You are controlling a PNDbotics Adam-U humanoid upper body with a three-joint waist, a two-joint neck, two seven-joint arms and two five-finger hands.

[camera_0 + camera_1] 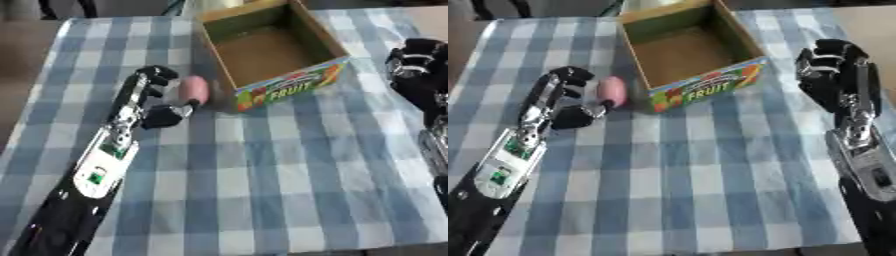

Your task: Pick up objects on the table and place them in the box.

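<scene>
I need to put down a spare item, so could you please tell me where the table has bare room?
Bare checked cloth spans the near half between both arms. The strip between box and right robot hand is free. Crowded: left robot hand and pink object beside the box.

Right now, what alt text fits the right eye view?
The robot's left hand reaches a pink object on a blue checked tablecloth, beside an open, empty cardboard fruit box. Its right hand waits right of the box.
</scene>
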